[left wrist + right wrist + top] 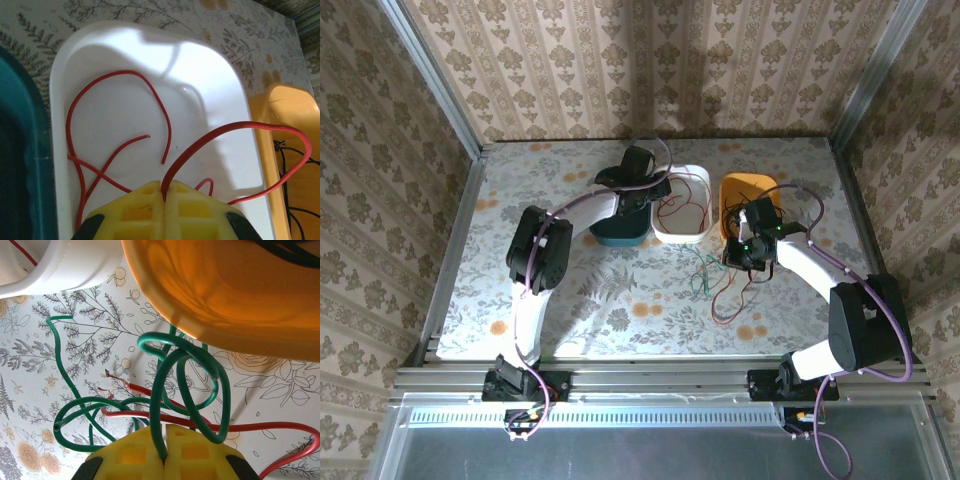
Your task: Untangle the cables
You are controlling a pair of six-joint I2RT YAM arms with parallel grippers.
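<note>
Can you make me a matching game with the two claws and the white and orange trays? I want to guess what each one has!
Things:
1. left claw
2. right claw
3. white tray
4. orange tray

What it has:
A. pinches a green cable
B. black cables inside
C. pinches a red cable
D. loose red cables inside

Pairs: 1-C, 2-A, 3-D, 4-B
</note>
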